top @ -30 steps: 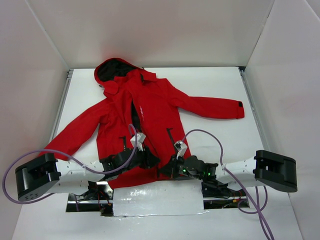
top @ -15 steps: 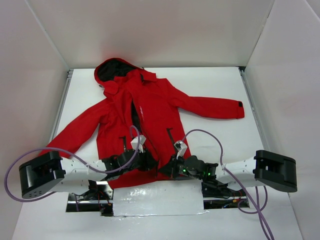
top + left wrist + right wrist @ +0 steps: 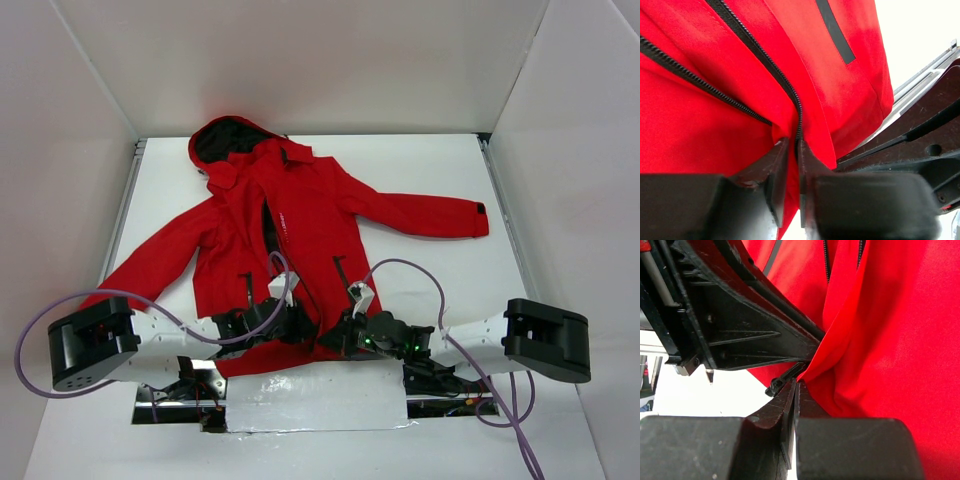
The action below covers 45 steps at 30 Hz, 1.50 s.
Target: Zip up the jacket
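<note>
The red jacket (image 3: 300, 215) lies flat on the white table, hood at the far end, its black front zipper (image 3: 268, 232) open along most of its length. Both grippers are at the bottom hem near the middle. My left gripper (image 3: 298, 326) is shut on the hem where the two zipper rows (image 3: 765, 55) meet, with red cloth pinched between its fingers (image 3: 771, 162). My right gripper (image 3: 335, 341) is shut on the neighbouring hem edge (image 3: 840, 365). A small black zipper piece (image 3: 782, 381) sticks out beside its fingertips. The two grippers almost touch.
White walls enclose the table on three sides. A metal strip and a white sheet (image 3: 315, 395) lie at the near edge between the arm bases. Purple cables (image 3: 420, 272) loop over both arms. The jacket's sleeves (image 3: 430, 215) spread out left and right.
My left arm has shifted a little to the right, its gripper still on the hem. The right arm has barely moved.
</note>
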Each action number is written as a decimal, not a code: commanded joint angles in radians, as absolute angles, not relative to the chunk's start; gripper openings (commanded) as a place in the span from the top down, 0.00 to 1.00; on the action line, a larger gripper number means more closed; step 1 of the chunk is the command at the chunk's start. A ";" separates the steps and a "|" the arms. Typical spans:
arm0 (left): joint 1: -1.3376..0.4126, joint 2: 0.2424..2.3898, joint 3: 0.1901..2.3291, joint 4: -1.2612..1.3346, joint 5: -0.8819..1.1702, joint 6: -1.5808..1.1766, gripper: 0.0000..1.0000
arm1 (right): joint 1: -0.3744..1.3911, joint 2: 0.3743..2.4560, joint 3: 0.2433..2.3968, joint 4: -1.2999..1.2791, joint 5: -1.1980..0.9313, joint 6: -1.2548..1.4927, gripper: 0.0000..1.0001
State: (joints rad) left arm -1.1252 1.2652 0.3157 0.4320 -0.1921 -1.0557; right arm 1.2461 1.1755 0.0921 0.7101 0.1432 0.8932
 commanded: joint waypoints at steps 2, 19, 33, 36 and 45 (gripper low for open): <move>-1.132 1.319 0.339 0.469 -0.176 -1.065 0.84 | 1.252 1.174 0.115 0.764 0.181 0.893 1.00; -1.132 1.131 0.259 0.500 -0.224 -1.051 1.00 | 1.252 1.232 0.086 0.798 0.173 0.951 0.92; -1.144 1.115 0.288 0.373 -0.221 -1.063 0.95 | 1.252 1.370 0.106 0.922 0.120 0.966 0.71; -1.150 1.137 0.305 0.316 -0.225 -1.091 0.76 | 1.252 1.419 0.127 0.942 0.104 0.969 0.81; -1.163 1.134 0.270 0.330 -0.203 -1.124 0.46 | 1.252 1.477 0.143 0.980 0.094 0.977 1.00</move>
State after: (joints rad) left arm -1.1553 1.1374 0.2722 0.2989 -0.2089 -1.1080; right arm 1.2461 1.4715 0.1162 0.9352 0.0917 0.9806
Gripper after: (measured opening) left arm 0.528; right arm 0.007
